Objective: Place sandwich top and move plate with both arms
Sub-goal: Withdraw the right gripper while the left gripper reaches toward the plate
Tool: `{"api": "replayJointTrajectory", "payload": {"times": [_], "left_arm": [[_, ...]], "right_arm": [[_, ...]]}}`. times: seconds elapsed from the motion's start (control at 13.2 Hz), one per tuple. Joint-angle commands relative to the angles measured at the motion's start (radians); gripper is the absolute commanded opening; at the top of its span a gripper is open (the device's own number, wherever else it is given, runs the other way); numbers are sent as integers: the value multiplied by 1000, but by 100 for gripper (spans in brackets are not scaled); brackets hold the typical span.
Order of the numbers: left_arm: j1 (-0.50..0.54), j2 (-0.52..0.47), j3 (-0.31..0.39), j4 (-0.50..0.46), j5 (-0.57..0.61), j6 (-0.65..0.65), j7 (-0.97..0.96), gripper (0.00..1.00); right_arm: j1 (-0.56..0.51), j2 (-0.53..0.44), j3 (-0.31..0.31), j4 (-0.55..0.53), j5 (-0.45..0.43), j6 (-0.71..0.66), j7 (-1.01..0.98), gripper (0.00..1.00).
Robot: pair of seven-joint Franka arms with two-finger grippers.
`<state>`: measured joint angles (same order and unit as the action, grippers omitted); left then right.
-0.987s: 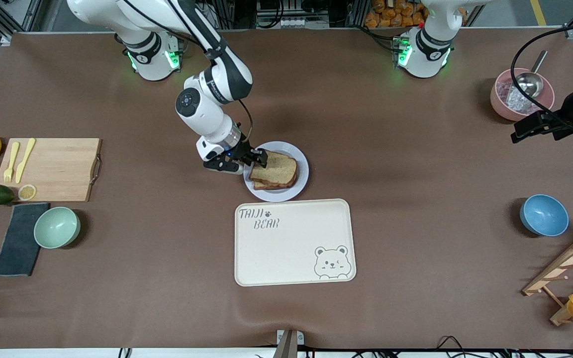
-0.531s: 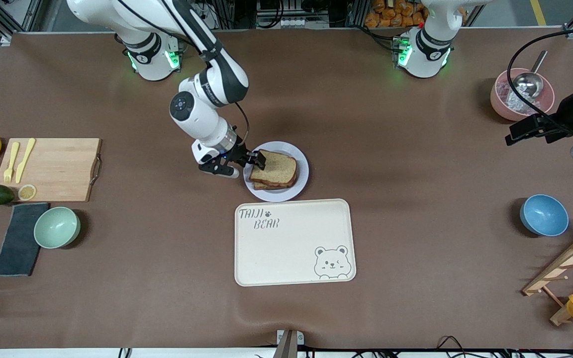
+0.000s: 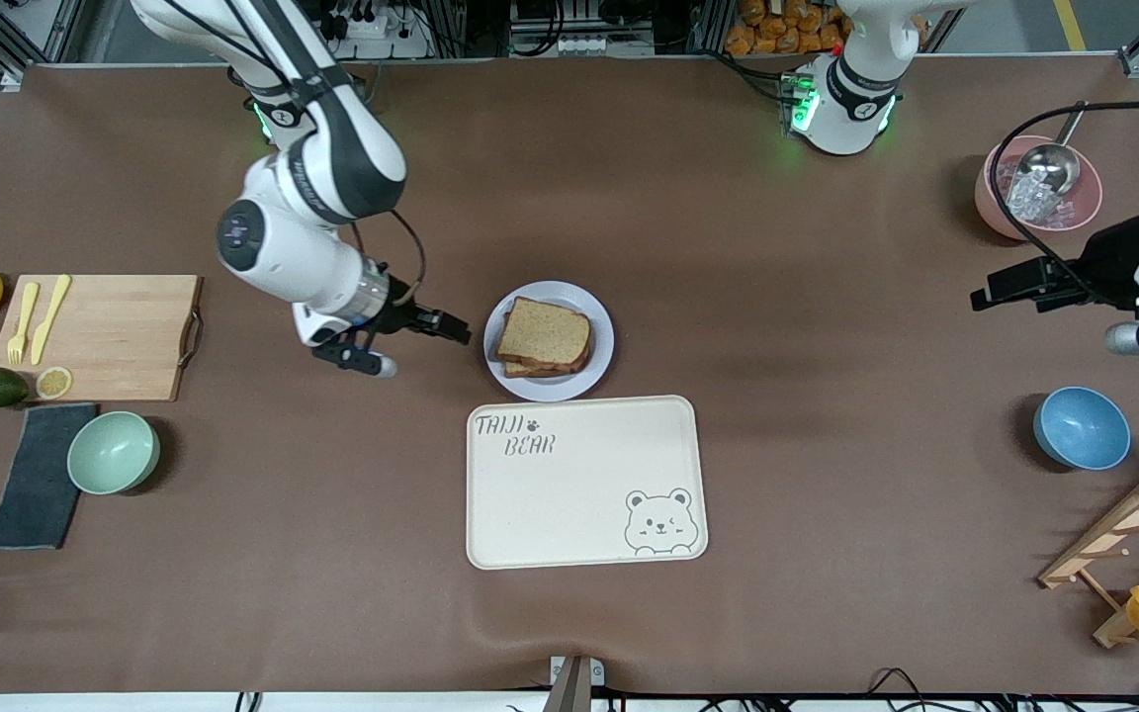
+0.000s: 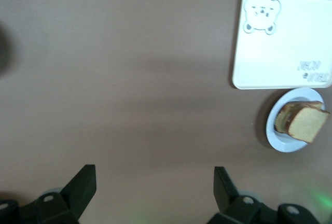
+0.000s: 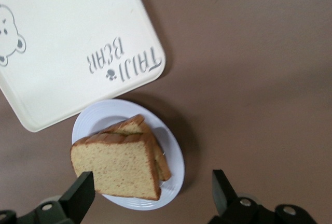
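Observation:
The sandwich top [image 3: 543, 333], a tan slice with a brown crust, lies on the lower bread slice on the round pale plate [image 3: 597, 318], just farther from the camera than the bear-print tray. My right gripper [image 3: 458, 330] hangs open and empty over bare table beside the plate, toward the right arm's end. In the right wrist view the sandwich top [image 5: 114, 168] and plate [image 5: 174, 149] sit just ahead of my open right gripper [image 5: 151, 182]. My left gripper [image 3: 985, 295] is open and empty over the left arm's end of the table. The left wrist view shows its gripper [image 4: 154, 176] over bare table, with the plate [image 4: 275, 140] far off.
The cream bear-print tray [image 3: 584, 485] lies just nearer the camera than the plate. A cutting board [image 3: 100, 336] and green bowl [image 3: 113, 452] are at the right arm's end. A pink bowl with a scoop [image 3: 1036, 188], a blue bowl [image 3: 1081, 427] and a wooden rack [image 3: 1133, 534] are at the left arm's end.
My right gripper opened off the sandwich top, left it on the plate and drew back toward the right arm's end. My left gripper edged toward the plate.

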<state>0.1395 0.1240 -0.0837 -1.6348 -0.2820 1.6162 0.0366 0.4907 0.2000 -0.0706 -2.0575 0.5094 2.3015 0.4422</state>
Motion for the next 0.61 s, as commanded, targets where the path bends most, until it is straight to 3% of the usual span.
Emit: {"api": "replayJointTrajectory", "payload": {"times": [0.0,0.23,0.53], "left_arm": [[8,49,-5,-9,-57,25,32,100],[0,51,-16,-138,-175,166,39,100],[-21,68,-27,-210,-242,228,48,100]], "right_arm": [[-78,-48,-20,34,-86,-98,-4,100],[-208,-42,-20,140,-182,-249,-97,100],[-378,-40,-21,177,-190,-303,-354,100]]}}
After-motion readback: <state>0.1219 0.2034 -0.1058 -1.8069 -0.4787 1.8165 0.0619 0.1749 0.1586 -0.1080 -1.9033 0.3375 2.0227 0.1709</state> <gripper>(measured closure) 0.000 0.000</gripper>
